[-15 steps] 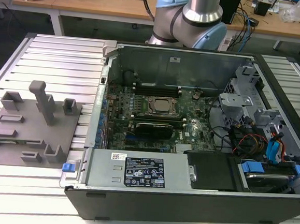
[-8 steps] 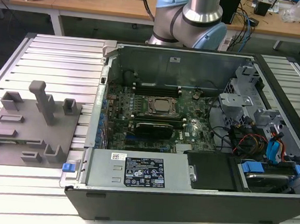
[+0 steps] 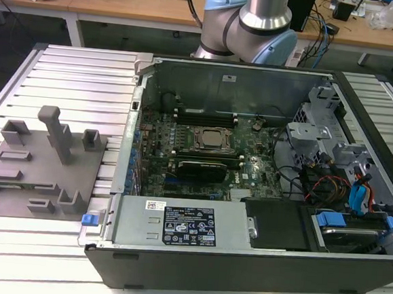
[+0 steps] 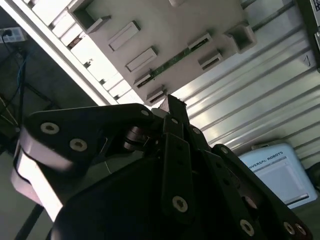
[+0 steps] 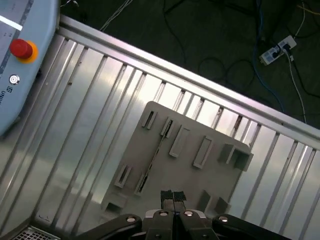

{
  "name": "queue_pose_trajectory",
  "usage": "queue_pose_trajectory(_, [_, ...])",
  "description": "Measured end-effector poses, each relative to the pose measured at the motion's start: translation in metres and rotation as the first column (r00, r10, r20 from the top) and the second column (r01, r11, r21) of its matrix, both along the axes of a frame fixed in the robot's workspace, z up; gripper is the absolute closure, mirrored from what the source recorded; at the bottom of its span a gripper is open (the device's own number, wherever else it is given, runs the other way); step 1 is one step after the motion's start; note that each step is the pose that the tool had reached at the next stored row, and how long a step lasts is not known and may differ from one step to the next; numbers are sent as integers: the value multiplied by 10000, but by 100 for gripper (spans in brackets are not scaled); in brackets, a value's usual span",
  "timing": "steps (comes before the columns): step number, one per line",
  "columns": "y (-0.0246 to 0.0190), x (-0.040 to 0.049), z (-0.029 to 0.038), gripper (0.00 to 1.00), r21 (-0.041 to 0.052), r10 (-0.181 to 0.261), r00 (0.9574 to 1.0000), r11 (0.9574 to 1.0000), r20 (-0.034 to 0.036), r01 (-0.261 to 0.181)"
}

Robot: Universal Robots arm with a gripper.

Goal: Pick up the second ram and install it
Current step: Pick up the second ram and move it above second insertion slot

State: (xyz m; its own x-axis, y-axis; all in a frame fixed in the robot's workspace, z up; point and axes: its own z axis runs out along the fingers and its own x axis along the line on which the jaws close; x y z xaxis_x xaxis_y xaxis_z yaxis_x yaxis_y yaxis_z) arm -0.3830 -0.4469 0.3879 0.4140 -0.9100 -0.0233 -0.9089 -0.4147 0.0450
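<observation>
The second ram [image 5: 154, 157] is a thin green stick standing on edge on the grey fixture plate [image 5: 195, 175], its ends in low upright blocks. In the second wrist view the ram [image 4: 172, 63] shows as a green strip on the same plate [image 4: 165, 25]. My gripper [image 5: 172, 195] hangs well above the plate, fingertips pressed together and holding nothing. The second wrist view shows the black fingers of the gripper [image 4: 174, 107] shut, with the ram some way beyond the tips. In the exterior view the fixture plate [image 3: 24, 167] lies at that view's left, beside the open computer case [image 3: 249, 165].
The case holds a motherboard with a processor socket [image 3: 209, 139] and long black slots [image 3: 206, 114]. A teach pendant [image 5: 20, 60] with a red button rests on the ribbed aluminium table [image 5: 75, 125]. A power strip [image 5: 278, 49] and cables lie on the floor.
</observation>
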Motion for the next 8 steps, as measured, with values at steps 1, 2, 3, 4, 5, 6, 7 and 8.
queue_pose_trajectory(1, [0, 0, 0, 89, 0, 242, 9997, 9997, 1, -242])
queue_pose_trajectory(2, [0, 0, 0, 89, 0, 473, 9989, 9989, 0, -473])
queue_pose_trajectory(3, [0, 0, 0, 89, 1, 643, 9979, 9979, 0, -643])
queue_pose_trajectory(4, [0, 0, 0, 89, 1, 847, 9964, 9964, 0, -847])
queue_pose_trajectory(5, [0, 0, 0, 89, 1, 948, 9955, 9955, 0, -948])
queue_pose_trajectory(6, [0, 0, 0, 89, 1, 1089, 9941, 9941, 0, -1089])
queue_pose_trajectory(7, [0, 0, 0, 89, 1, 1195, 9928, 9928, 0, -1195])
queue_pose_trajectory(8, [0, 0, 0, 89, 1, 1299, 9915, 9915, 0, -1299])
